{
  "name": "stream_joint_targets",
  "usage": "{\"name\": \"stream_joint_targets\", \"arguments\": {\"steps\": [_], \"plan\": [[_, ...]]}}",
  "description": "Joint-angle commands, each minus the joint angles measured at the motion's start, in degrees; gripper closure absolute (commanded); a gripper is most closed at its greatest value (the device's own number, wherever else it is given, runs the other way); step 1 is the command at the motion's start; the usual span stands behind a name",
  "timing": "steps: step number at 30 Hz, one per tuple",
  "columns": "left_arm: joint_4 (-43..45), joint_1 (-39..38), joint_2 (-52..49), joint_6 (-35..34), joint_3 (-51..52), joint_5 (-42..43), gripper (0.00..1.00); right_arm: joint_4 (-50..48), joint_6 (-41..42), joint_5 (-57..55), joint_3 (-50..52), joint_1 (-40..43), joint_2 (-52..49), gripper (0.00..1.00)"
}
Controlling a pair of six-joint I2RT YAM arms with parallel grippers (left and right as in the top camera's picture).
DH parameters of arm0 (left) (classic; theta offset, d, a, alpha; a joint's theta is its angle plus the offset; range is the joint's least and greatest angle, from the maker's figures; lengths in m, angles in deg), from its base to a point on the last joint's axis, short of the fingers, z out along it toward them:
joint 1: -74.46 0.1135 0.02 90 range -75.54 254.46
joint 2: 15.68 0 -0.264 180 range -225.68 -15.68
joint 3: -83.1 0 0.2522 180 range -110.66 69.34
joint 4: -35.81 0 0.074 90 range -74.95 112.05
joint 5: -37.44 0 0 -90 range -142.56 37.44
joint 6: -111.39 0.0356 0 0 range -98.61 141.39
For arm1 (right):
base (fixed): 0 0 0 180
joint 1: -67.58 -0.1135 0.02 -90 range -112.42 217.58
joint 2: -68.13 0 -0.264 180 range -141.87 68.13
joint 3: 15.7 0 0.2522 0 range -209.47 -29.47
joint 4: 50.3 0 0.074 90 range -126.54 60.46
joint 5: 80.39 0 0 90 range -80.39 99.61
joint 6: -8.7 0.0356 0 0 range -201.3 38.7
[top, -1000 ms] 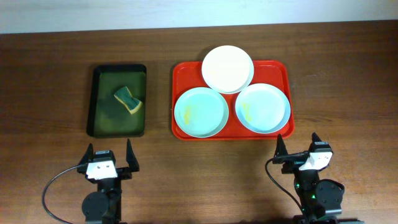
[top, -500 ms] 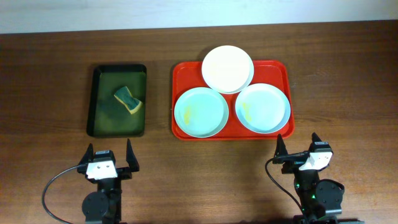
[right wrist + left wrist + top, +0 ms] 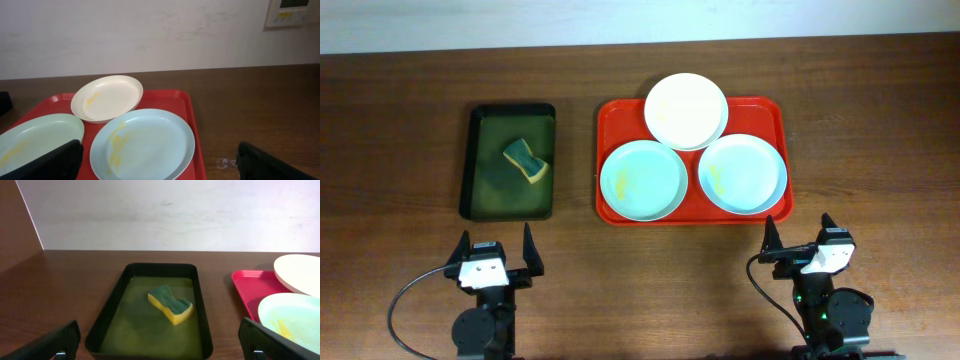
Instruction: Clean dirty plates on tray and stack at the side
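The red tray (image 3: 620,120) lies right of centre with three plates on it. A white plate (image 3: 685,110) sits at the back, overlapping the tray's far rim. Two aqua-blue plates with yellow smears sit in front: one left (image 3: 643,180), one right (image 3: 743,173). The right wrist view shows the tray (image 3: 185,102), the white plate (image 3: 107,98), the right blue plate (image 3: 145,145) and the left one (image 3: 35,137). My left gripper (image 3: 496,256) is open and empty near the table's front, facing the green tray. My right gripper (image 3: 800,238) is open and empty just in front of the red tray.
A dark green tray (image 3: 480,165) at the left holds a yellow-and-green sponge (image 3: 525,160); both show in the left wrist view, tray (image 3: 107,315) and sponge (image 3: 171,303). Bare wooden table (image 3: 880,120) lies right of the red tray. A wall runs behind.
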Motion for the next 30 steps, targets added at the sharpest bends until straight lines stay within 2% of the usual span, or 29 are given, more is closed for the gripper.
{"name": "stream_joint_targets", "arguments": {"steps": [1,15,16,18,19,20,21,22,24,25,26,27,29,30], "plan": [[-0.28,0.20,0.28,1.29,0.11,0.63,0.01,0.17,0.59,-0.48,0.50,-0.35,0.37,0.02],[-0.20,0.20,0.28,1.25,0.11,0.68,0.01,0.17,0.59,-0.48,0.50,-0.35,0.37,0.02],[0.94,0.20,0.28,0.83,0.11,6.58,0.01,0.17,0.59,-0.48,0.50,-0.35,0.37,0.02],[9.70,0.20,0.28,-1.36,0.11,26.18,0.01,0.17,0.61,-0.48,0.50,-0.35,0.37,0.02],[15.78,0.20,0.28,-1.36,0.11,33.38,0.01,0.17,0.61,-0.50,0.50,-0.35,0.37,0.02],[26.36,0.20,0.28,-1.33,0.11,39.71,0.01,0.17,0.59,-0.48,0.50,-0.35,0.37,0.01],[34.27,0.20,0.28,-1.36,0.11,40.54,0.01,0.17,0.61,-0.48,0.50,-0.35,0.37,0.02],[42.88,0.20,0.28,-1.38,-0.48,37.97,0.01,0.17,0.61,-0.48,0.50,-0.35,0.37,0.02],[39.80,0.20,-0.09,-1.38,-4.87,32.98,0.01,0.17,0.59,-0.48,0.50,-0.35,0.37,0.02],[33.14,0.20,-1.25,-1.38,-9.18,30.93,0.01,0.17,0.61,-0.48,0.50,-0.35,0.37,0.02],[20.06,0.22,-6.01,-1.25,-17.68,27.65,0.01,0.17,0.61,-0.48,0.50,-0.35,0.37,0.02],[14.43,0.22,-10.32,-0.37,-22.08,27.15,0.01,0.17,0.61,-0.48,0.50,-0.35,0.37,0.02],[5.86,0.20,-23.21,-0.20,-31.61,30.71,0.01,0.17,0.59,-0.48,0.50,-0.35,0.37,0.02],[-0.39,0.20,-33.53,1.97,-38.93,38.38,0.01,0.17,0.61,-0.48,0.50,-0.35,0.37,0.02]]}}
